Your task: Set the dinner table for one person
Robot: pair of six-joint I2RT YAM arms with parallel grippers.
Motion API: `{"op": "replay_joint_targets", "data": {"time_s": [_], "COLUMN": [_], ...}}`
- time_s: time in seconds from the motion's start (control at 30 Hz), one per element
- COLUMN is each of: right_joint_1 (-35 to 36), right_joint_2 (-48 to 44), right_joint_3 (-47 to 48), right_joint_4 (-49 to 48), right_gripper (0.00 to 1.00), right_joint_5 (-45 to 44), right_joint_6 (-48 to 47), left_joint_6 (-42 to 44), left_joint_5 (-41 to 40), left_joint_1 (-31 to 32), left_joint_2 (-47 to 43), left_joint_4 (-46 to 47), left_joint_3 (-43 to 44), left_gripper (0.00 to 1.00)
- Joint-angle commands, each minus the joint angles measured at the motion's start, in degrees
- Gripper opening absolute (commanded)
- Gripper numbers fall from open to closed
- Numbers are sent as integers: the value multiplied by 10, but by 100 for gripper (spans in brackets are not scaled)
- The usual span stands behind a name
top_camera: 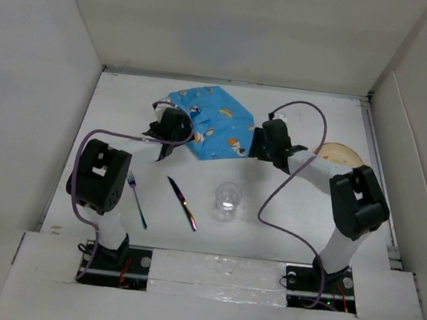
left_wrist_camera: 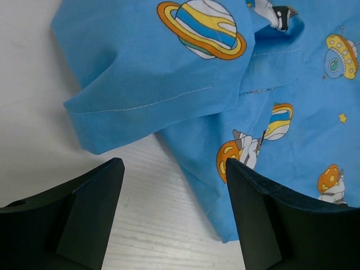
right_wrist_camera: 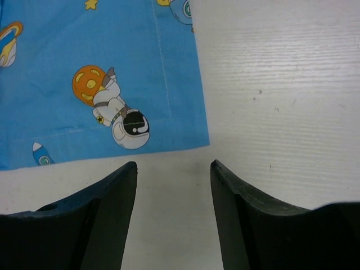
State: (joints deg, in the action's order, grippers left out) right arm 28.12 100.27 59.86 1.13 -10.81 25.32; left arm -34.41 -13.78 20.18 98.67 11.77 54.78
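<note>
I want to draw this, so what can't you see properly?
Plate: top view, partly hidden behind the right arm.
Cloth: both wrist views, cut off by the edges; anything beneath it is hidden.
Fork and knife: top view, too small for detail.

Tan plate partly hidden behind R arm; blue cloth cut off at both wrist views' edges.

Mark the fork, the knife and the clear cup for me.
fork (top_camera: pixel 137 203): top external view, middle of the handle.
knife (top_camera: pixel 182 203): top external view, mid-length.
clear cup (top_camera: pixel 227 200): top external view, centre.
</note>
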Motion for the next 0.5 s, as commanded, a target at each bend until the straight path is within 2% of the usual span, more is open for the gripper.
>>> {"op": "replay_joint_targets", "data": {"time_s": [0.0,0.3,0.47], "right_joint_1": [-8,-14,-14], "right_joint_2": [26,101,133], "right_joint_3": [56,130,151], "right_joint_4": [51,119,135], "right_gripper": [60,60,57], "right_joint_5": [-24,-23,-19], "right_joint_6": [-1,11,15], "left_joint_6": [-34,-72,-97], "left_joint_5": [-21,-7,24], "left_joint_1": [2,2,-3], "left_joint_2": [-11,21,34], "left_joint_4": [51,97,120], "left_joint_3": [-4,-6,-20], "left_gripper": [70,74,77]}}
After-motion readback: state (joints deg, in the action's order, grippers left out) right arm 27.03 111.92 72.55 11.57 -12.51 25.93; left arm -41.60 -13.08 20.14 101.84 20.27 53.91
